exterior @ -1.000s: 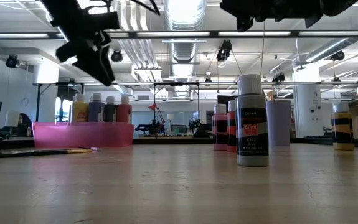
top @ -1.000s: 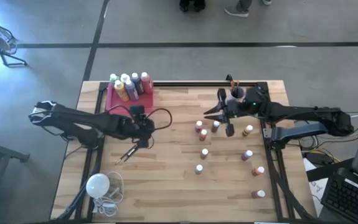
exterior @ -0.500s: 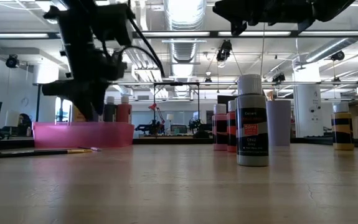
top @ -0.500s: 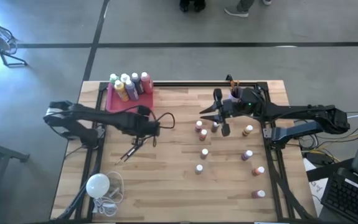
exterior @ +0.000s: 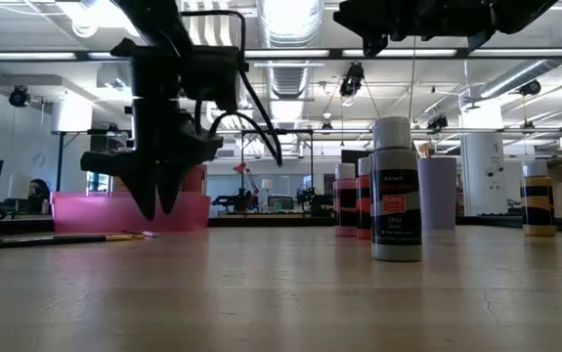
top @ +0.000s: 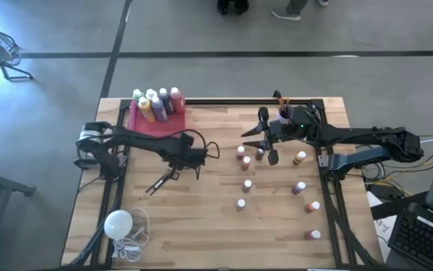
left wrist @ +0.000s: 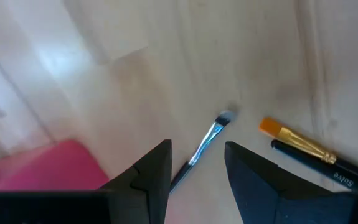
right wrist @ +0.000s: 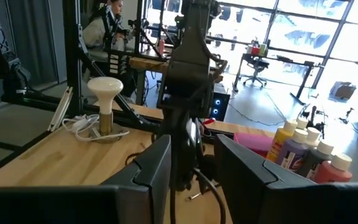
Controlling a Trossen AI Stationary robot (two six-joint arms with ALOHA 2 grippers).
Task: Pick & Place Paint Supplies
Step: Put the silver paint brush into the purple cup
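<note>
The left gripper [top: 177, 175] has come down and now hangs just over the paintbrushes [top: 156, 187], which lie on the wood a little toward the white bulb [top: 118, 223] from the pink tray [top: 150, 124]. A second ago it was higher above nearly the same spot; now its fingers [left wrist: 155, 171] point straight down at the brushes. In the left wrist view a thin silver-ferruled brush [left wrist: 205, 142] runs up between the two fingers, with an orange-tipped brush [left wrist: 297, 146] beside it. The fingers stand apart and empty, narrowed slightly from a moment ago, so this looks like the final line-up before closing on a brush.

The right gripper [top: 265, 141] hovers on the far side of the pink tray, above the cluster of small paint bottles [top: 245, 161], close to the purple cup [top: 285, 114]. It has drifted only a touch, and its fingers [right wrist: 152, 168] have parted a little; nothing is between them.

The larger bottles [top: 156, 103] already stand in the pink tray, while the small ones are scattered on the right half of the table. Judging by this, the brushes are the next thing to go, and a thin flat brush will be fiddly to pinch off bare wood
</note>
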